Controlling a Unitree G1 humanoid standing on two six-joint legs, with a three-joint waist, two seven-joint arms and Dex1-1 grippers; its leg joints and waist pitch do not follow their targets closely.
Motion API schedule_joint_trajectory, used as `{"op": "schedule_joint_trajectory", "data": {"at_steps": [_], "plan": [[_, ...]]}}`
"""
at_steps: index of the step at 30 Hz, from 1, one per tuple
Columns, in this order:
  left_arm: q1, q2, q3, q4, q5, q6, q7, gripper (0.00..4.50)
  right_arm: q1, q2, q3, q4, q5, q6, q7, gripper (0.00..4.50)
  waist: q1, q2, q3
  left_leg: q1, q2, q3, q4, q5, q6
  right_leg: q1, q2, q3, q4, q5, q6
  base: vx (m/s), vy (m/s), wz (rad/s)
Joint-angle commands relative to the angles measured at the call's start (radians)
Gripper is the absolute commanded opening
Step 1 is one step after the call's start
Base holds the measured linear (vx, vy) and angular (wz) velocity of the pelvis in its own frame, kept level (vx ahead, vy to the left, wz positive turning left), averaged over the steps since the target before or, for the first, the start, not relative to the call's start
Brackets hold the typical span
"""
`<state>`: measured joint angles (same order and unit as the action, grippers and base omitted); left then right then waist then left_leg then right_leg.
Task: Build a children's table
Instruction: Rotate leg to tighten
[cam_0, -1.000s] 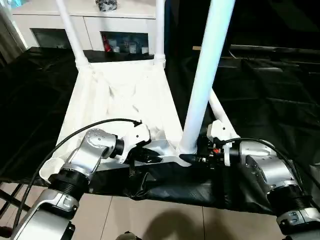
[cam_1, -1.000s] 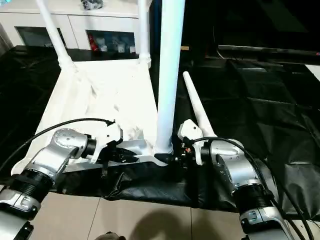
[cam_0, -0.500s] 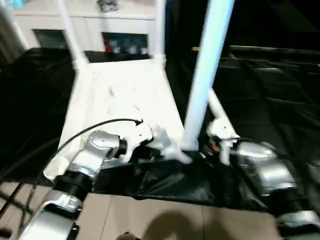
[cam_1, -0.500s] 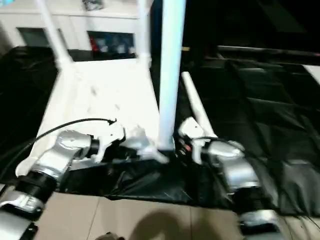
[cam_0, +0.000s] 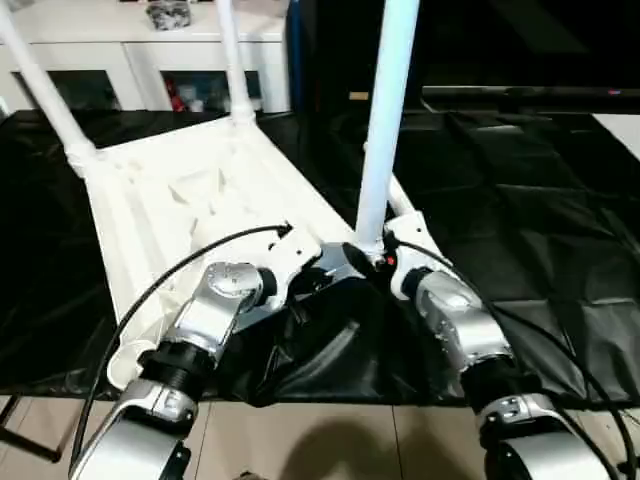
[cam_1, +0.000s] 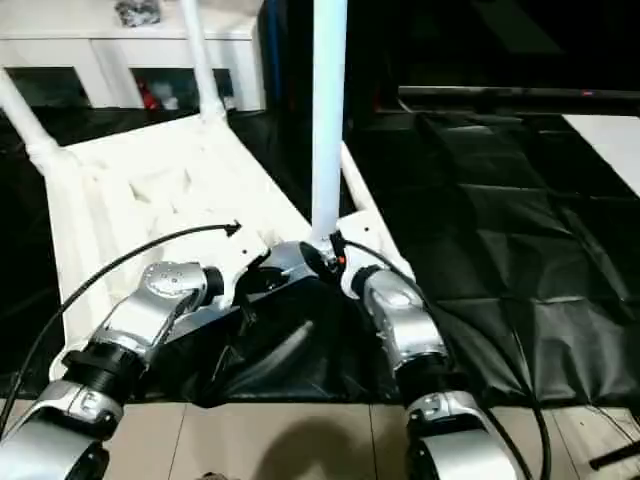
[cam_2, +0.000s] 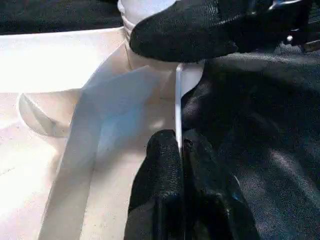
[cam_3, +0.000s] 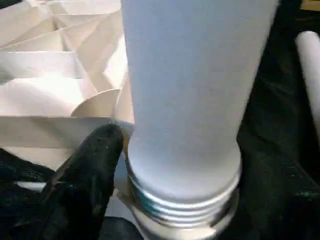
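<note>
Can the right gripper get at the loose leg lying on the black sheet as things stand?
No. The loose leg lies just beyond the right gripper, which sits at the base of the upright leg; that upright leg stands between its fingers.

White table top (cam_0: 190, 200) lies upside down, three legs upright; the nearest leg (cam_0: 385, 110) stands between the right claw's fingers, threads showing at its socket.

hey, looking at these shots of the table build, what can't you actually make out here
- Head views: near leg top is cut off by the picture's upper edge.
- Right wrist view: how far its thread sits in the socket, cut off by the lower edge.
- Head views: the loose leg lies partly behind the upright one.
- Cabinet contents: too small.
</note>
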<state>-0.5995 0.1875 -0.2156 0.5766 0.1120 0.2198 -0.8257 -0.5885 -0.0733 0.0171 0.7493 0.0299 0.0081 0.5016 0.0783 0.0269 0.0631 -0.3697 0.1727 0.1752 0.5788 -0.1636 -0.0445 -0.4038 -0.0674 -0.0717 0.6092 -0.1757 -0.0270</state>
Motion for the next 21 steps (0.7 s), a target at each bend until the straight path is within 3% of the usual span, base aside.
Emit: {"op": "schedule_joint_trajectory", "data": {"at_steps": [1, 8, 14, 16, 21], "plan": [[-0.006, -0.029, -0.039, -0.08, -0.052, -0.068, -0.064, 0.0, 0.011, 0.002, 0.092, -0.03, -0.012, 0.009, 0.1, 3.81, 0.005, -0.013, -0.072, 0.005, 0.051, -0.017, -0.059, -0.214, 0.059, 0.052, -0.087, 0.053, -0.086, -0.27, -0.186, 0.0, 0.0, 0.0], [0.018, 0.04, -0.055, -0.099, -0.081, -0.097, -0.2, 0.0, 0.093, -0.162, 0.146, -0.193, 0.02, 0.023, 0.377, 4.44, 0.026, -0.014, -0.071, 0.007, 0.056, -0.015, -0.058, -0.212, 0.075, 0.052, -0.085, 0.053, -0.084, -0.259, -0.183, 0.0, 0.0, 0.0], [0.021, 0.096, -0.064, -0.11, -0.098, -0.095, -0.318, 0.0, 0.126, -0.261, 0.17, -0.274, 0.063, 0.019, 0.562, 4.44, 0.041, -0.011, -0.069, 0.013, 0.06, -0.015, -0.059, -0.243, 0.068, 0.046, -0.085, 0.053, -0.091, -0.322, -0.17, 0.0, 0.0, 0.0], [0.021, 0.109, -0.066, -0.112, -0.104, -0.101, -0.348, 0.0, 0.128, -0.275, 0.174, -0.278, 0.063, 0.024, 0.583, 4.44, 0.041, -0.008, -0.069, 0.012, 0.06, -0.017, -0.06, -0.248, 0.064, 0.046, -0.084, 0.052, -0.09, -0.317, -0.176, 0.0, 0.0, 0.0], [0.017, 0.128, -0.072, -0.115, -0.115, -0.093, -0.387, 0.0, 0.126, -0.291, 0.177, -0.285, 0.068, 0.035, 0.614, 4.44, 0.044, -0.013, -0.072, 0.009, 0.061, -0.017, -0.058, -0.232, 0.063, 0.048, -0.086, 0.052, -0.084, -0.286, -0.189, 0.0, 0.0, 0.0]]}}
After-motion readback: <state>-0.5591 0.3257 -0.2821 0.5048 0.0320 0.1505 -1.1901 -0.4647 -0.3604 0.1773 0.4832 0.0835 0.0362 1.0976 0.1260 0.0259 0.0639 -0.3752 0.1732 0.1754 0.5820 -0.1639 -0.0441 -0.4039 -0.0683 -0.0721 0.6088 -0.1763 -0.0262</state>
